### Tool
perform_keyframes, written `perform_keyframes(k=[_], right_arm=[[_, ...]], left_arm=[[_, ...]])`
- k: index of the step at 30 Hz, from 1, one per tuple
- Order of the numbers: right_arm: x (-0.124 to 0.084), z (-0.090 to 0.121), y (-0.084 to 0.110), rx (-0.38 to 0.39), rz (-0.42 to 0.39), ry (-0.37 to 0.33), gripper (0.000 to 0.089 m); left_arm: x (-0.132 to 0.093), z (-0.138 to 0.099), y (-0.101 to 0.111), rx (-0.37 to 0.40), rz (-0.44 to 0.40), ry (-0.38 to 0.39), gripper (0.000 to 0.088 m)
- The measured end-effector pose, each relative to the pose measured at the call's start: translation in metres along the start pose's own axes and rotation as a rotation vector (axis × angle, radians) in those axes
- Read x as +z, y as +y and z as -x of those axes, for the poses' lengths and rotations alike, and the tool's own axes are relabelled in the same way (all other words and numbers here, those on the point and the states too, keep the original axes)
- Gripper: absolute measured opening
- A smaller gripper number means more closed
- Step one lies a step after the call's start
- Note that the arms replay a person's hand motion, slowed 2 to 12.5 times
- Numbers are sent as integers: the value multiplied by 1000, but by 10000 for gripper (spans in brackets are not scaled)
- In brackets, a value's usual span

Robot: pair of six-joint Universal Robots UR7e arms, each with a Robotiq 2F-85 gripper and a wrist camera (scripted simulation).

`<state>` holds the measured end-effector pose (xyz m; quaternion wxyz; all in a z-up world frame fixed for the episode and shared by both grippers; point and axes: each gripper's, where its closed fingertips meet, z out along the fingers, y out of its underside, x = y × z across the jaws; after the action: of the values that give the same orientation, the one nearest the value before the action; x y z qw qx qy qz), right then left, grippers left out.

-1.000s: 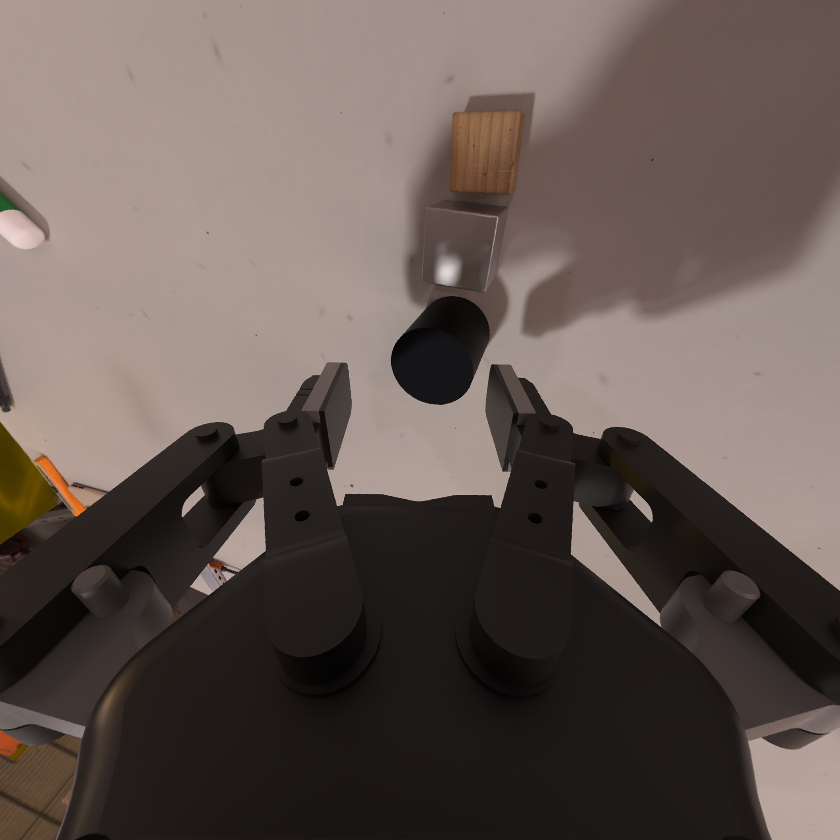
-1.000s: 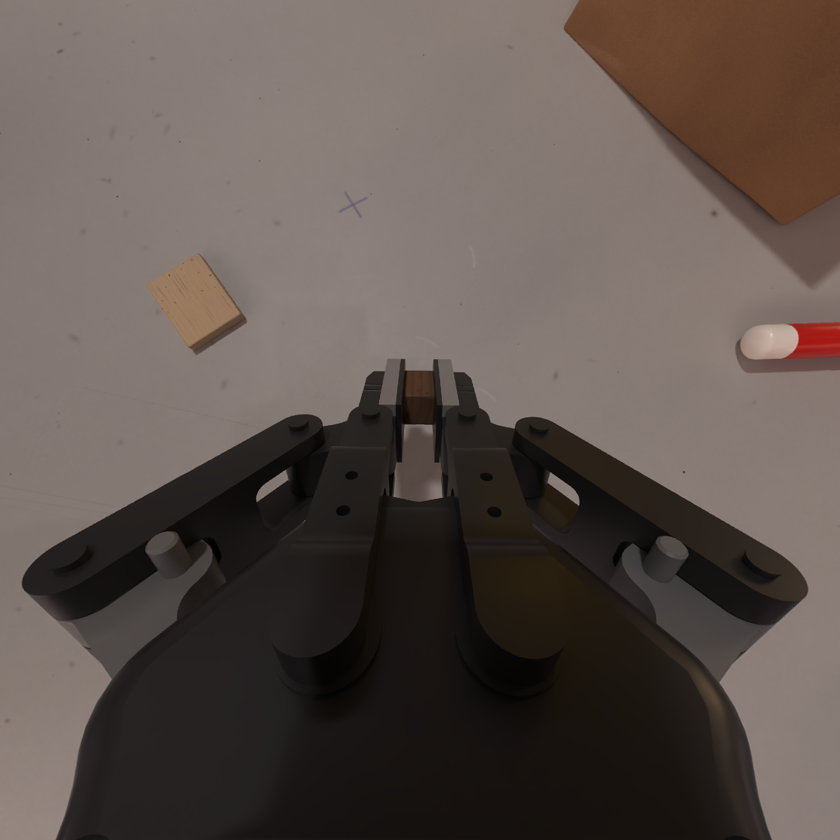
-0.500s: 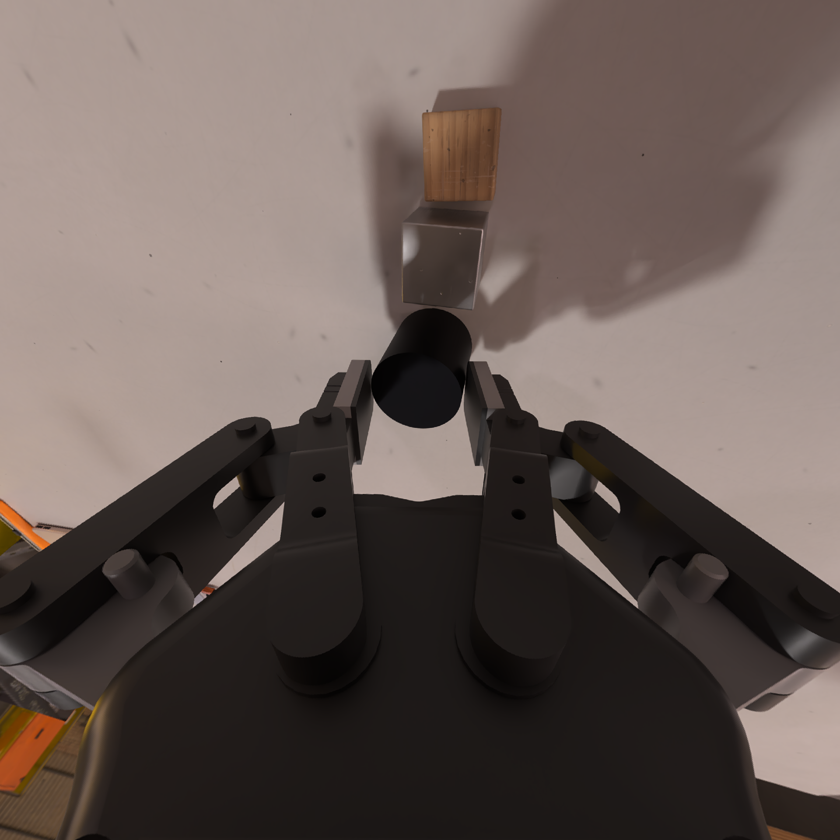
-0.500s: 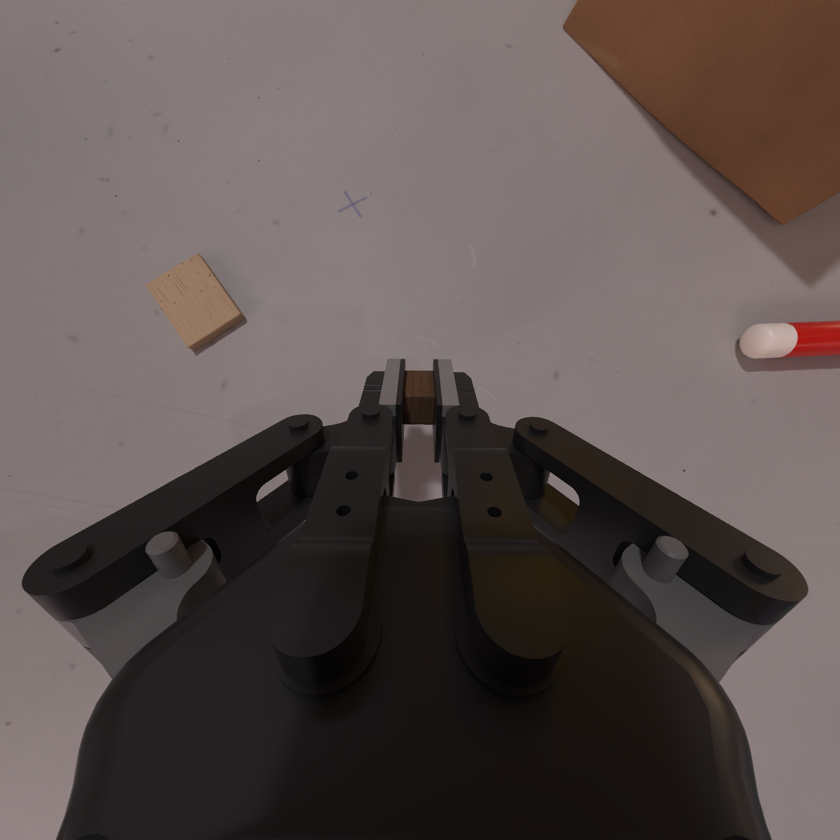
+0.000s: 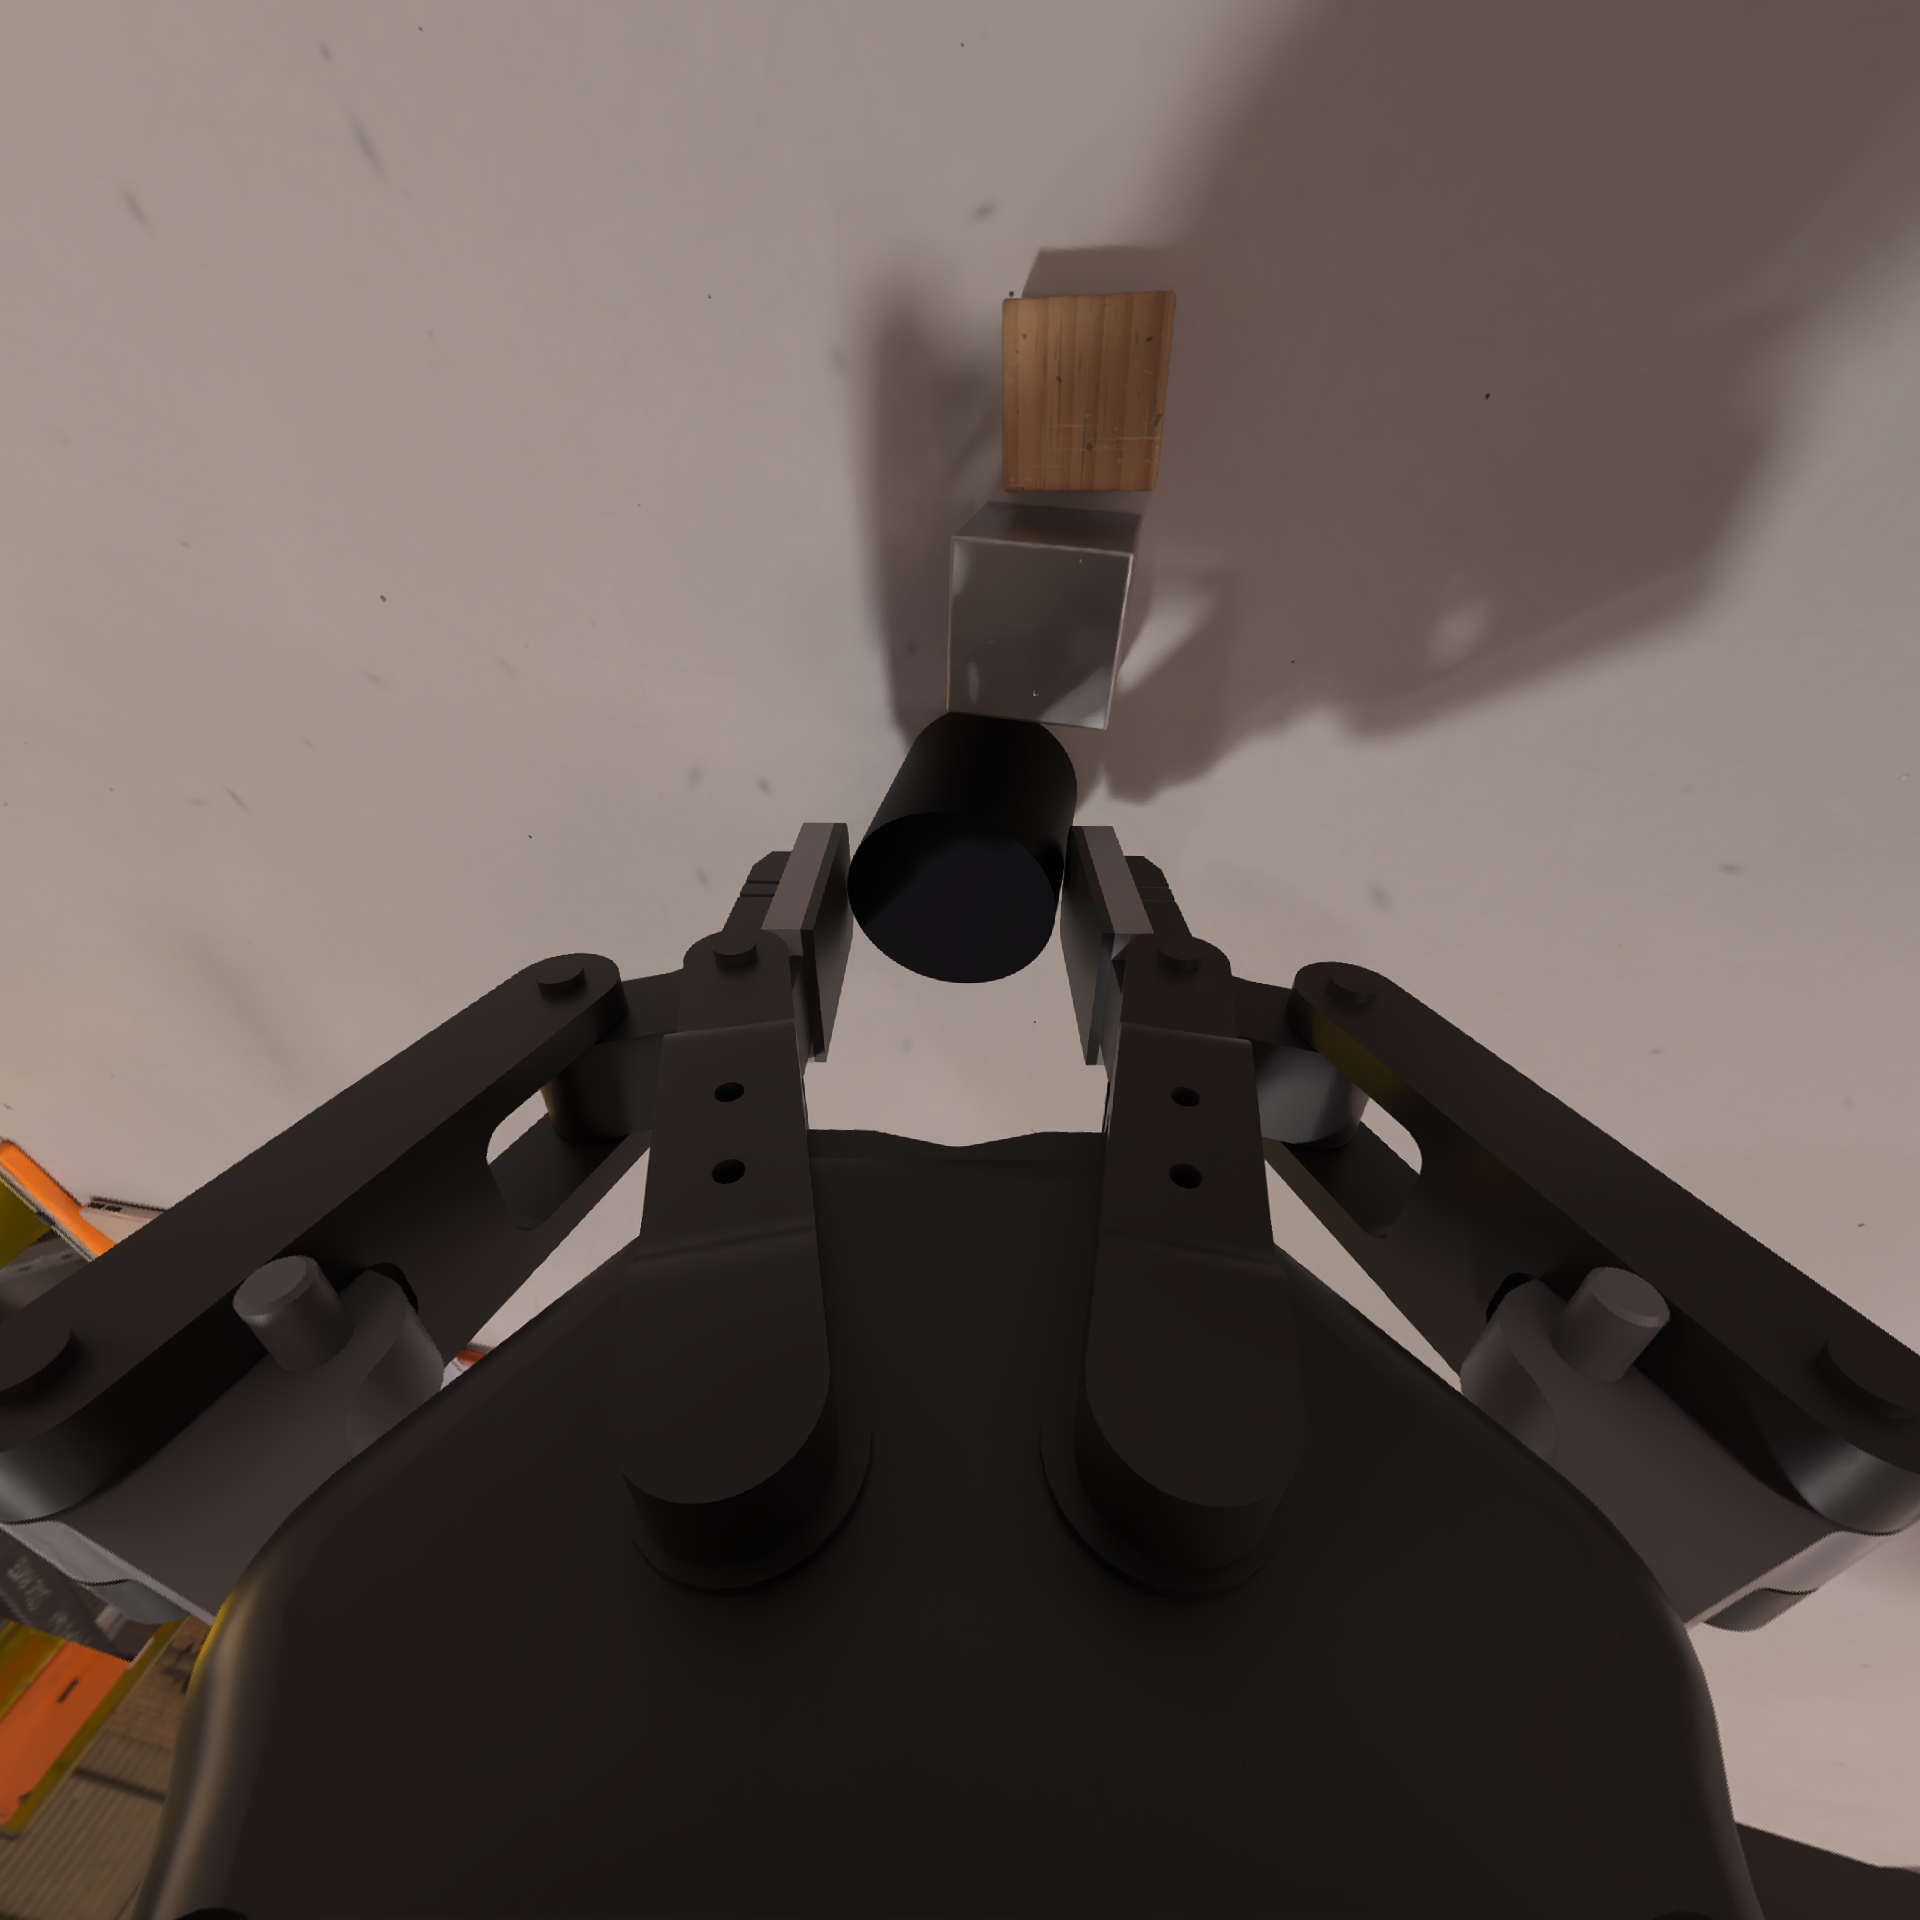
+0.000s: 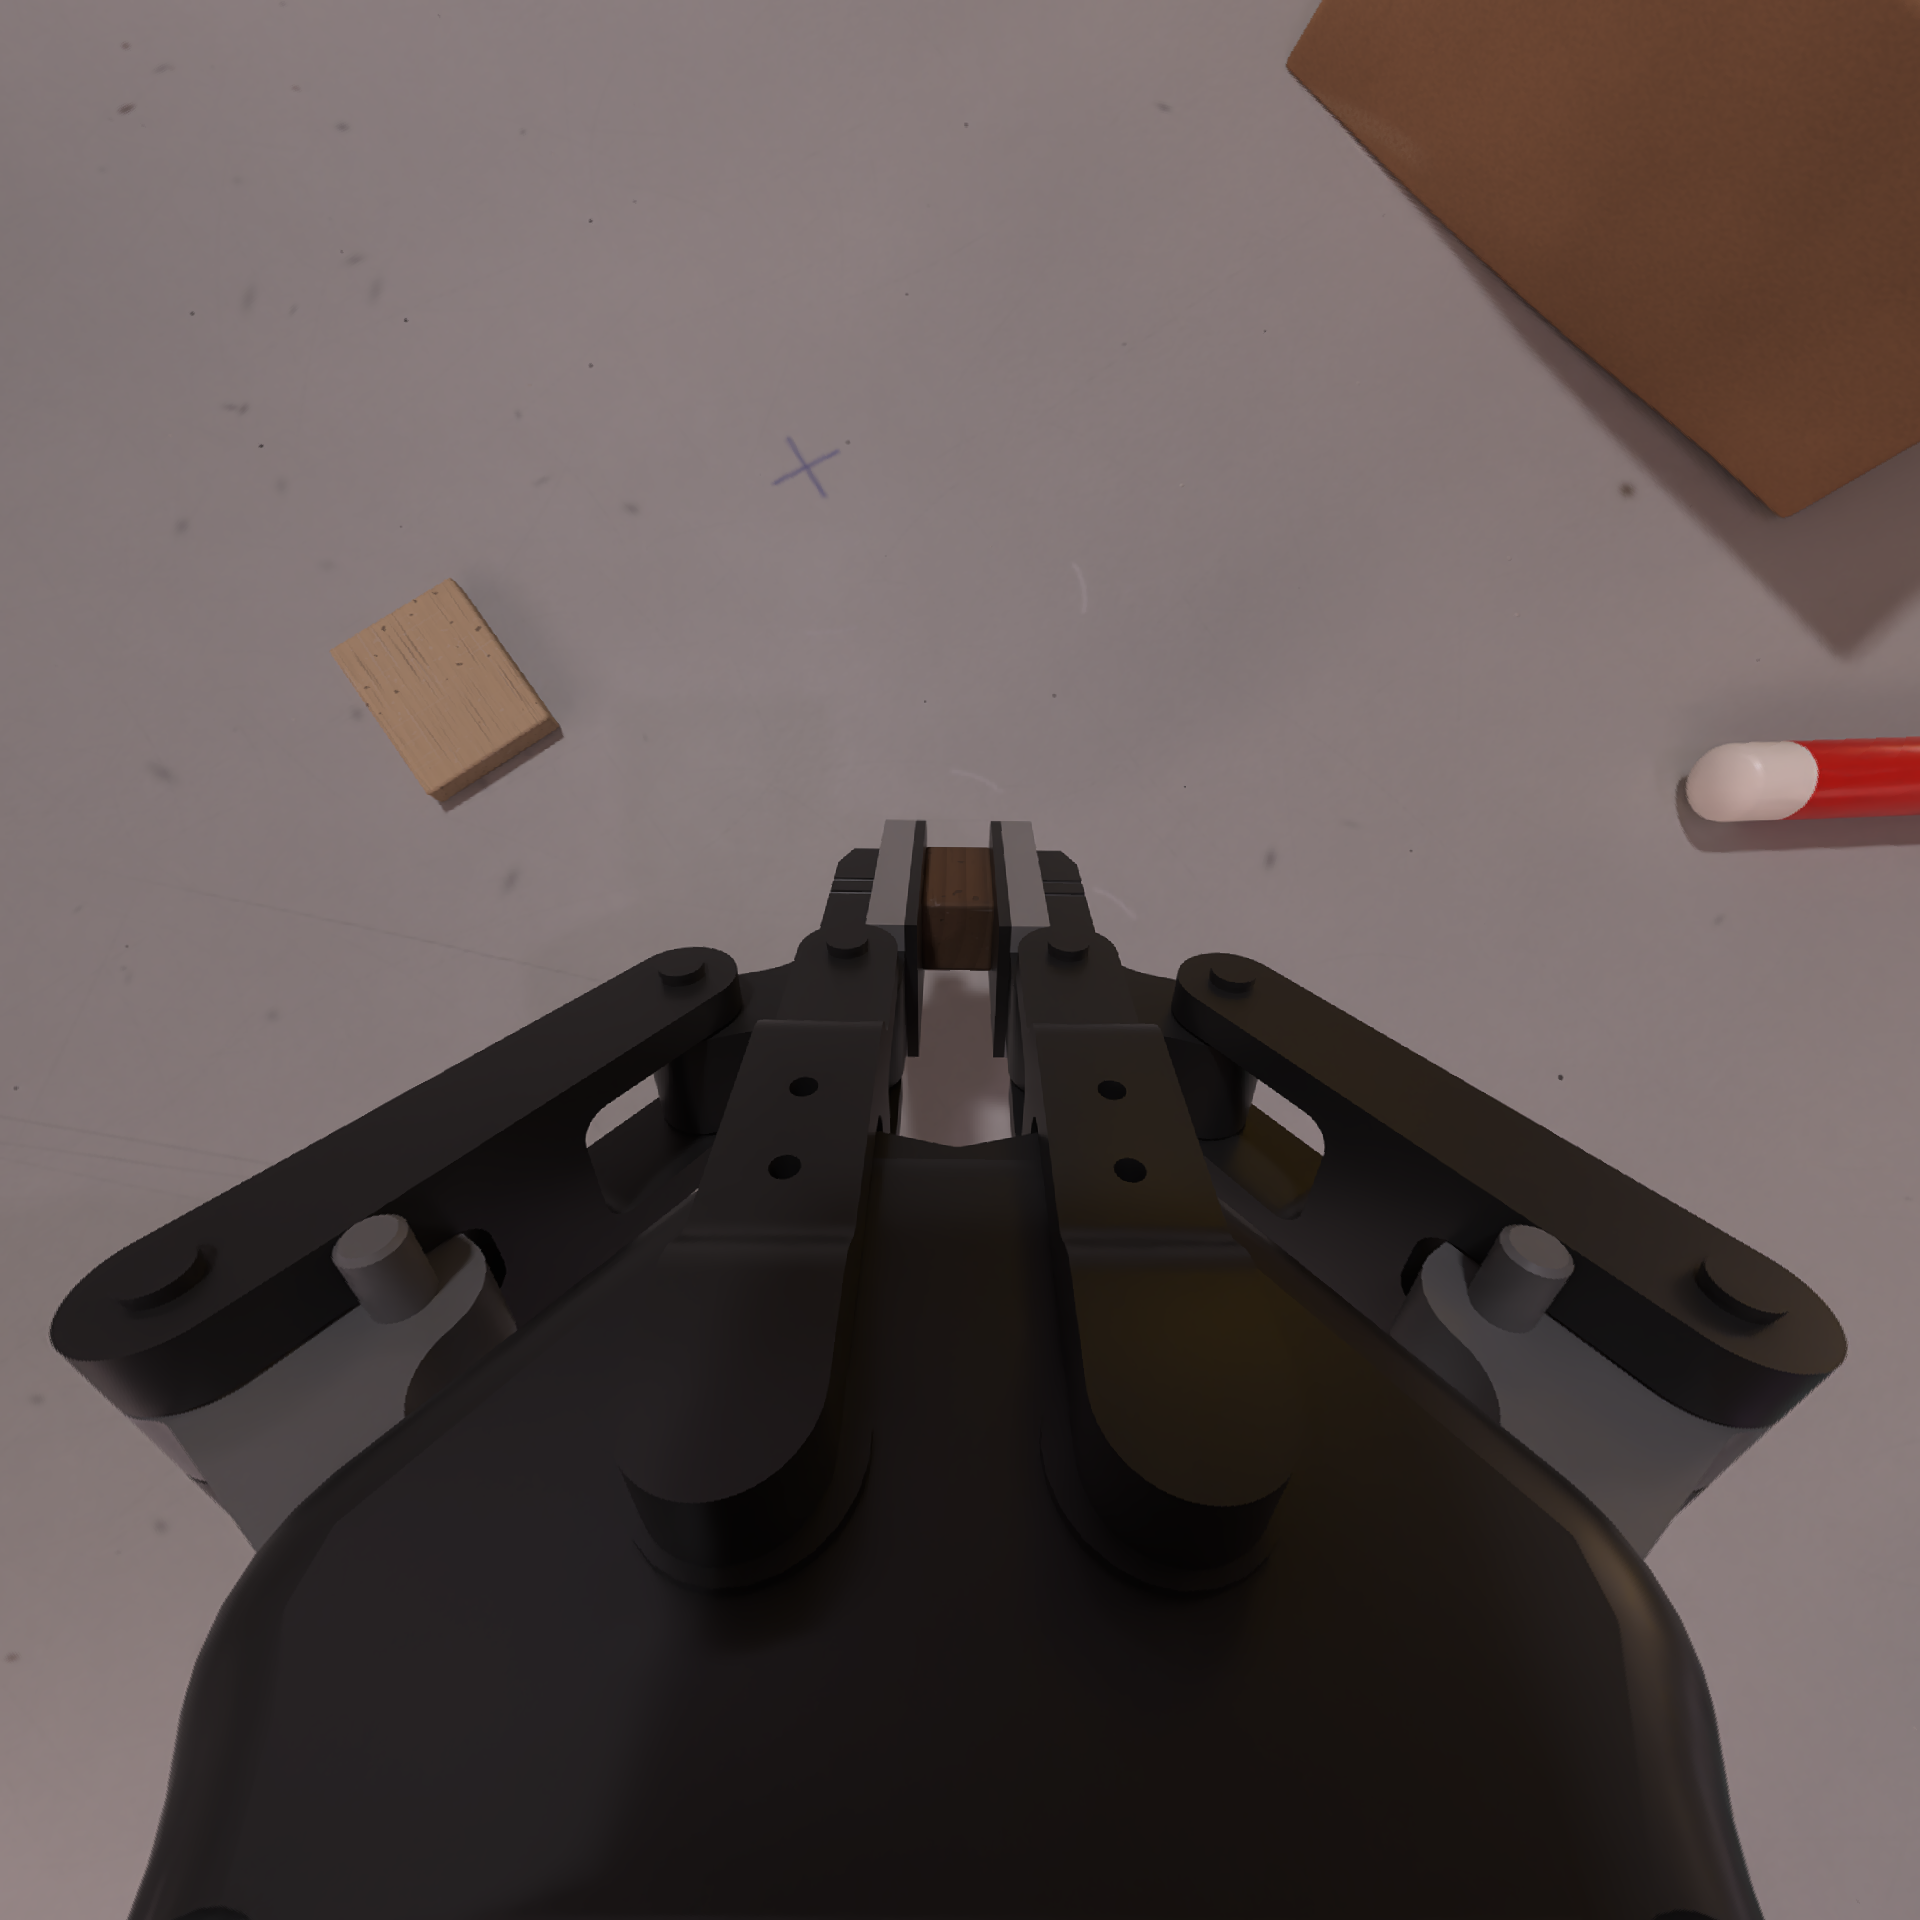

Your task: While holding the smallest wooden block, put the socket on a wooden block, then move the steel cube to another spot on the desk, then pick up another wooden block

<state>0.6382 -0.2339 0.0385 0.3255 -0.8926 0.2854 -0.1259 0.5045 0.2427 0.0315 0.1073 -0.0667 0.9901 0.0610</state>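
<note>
In the left wrist view the black cylindrical socket [image 5: 961, 862] is held just above the pale desk between the pads of my left gripper [image 5: 956, 842], which touch it on both sides. Just beyond it stands the steel cube [image 5: 1034, 613], and beyond that a brown wooden block [image 5: 1086, 390]; the three are in a line. In the right wrist view my right gripper [image 6: 958, 833] is shut on the smallest, dark wooden block [image 6: 958, 904] and holds it above the desk. A light wooden block [image 6: 445, 686] lies flat to its left.
A brown flat sheet [image 6: 1662, 208] lies at the top right of the right wrist view, with a red marker with a white cap [image 6: 1808, 795] below it. A small cross mark [image 6: 805, 468] is on the desk. Orange and yellow items [image 5: 42, 1195] show past the desk edge.
My left gripper has moved forward around the socket and its fingers have closed from wide open onto the socket's sides. The right gripper and its block have not moved.
</note>
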Motion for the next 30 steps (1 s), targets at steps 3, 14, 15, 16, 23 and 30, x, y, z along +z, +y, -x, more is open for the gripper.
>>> perform_keyframes(k=[3,14,15,16,23,30], right_arm=[[0,0,0,-1,-1,2,106],[0,0,0,1,-4,10,106],[0,0,0,0,-4,11,106],[0,0,0,0,-4,12,106],[-1,0,0,-5,-4,20,106],[0,0,0,-8,-3,24,106]], left_arm=[[-3,1,0,-15,-13,-13,369],[-27,17,0,-82,-58,-112,369],[-30,19,0,-88,-61,-124,369],[-34,20,0,-94,-63,-136,369],[-62,31,-14,-115,-101,-207,369],[-92,38,-50,-100,-172,-254,369]])
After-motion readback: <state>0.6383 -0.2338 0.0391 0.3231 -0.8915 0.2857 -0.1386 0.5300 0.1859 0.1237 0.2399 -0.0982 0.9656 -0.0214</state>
